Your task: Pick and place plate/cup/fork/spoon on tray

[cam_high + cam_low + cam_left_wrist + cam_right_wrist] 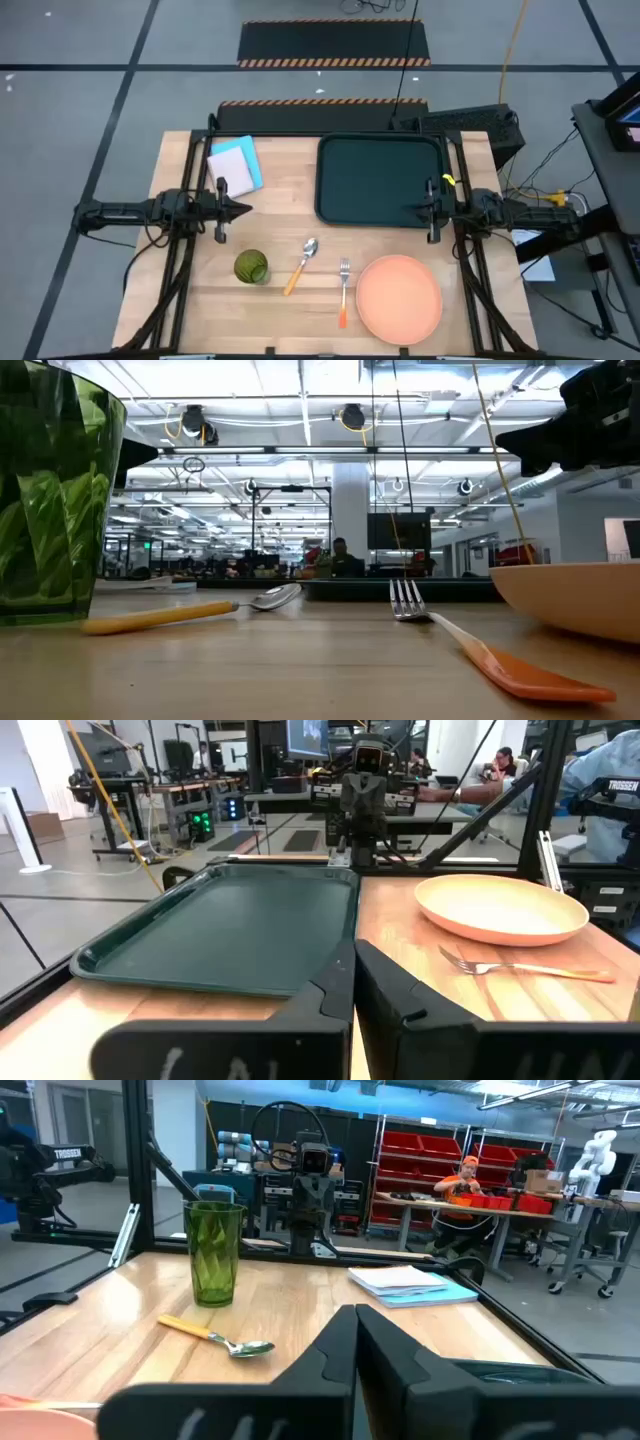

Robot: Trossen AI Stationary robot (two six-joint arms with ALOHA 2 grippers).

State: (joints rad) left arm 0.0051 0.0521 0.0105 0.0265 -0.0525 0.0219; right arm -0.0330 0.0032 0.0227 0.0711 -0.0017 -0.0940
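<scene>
The cup (55,495) looms closest in the low view, standing upright near the bench's (200,300) front edge, left of centre. Just beside it the spoon (301,265) lies slanted, bowl toward the tray (380,180). The fork (343,291) lies next, tines pointing toward the tray, close beside the plate (400,297), which sits at the front right corner. The tray rests bare against the back edge, right of centre. A blue-and-white notepad (236,163) lies at the back left. The left tool (243,209) hovers at the left edge, fingers closed; the right tool (421,211) hovers over the tray's front right corner, fingers likewise together.
</scene>
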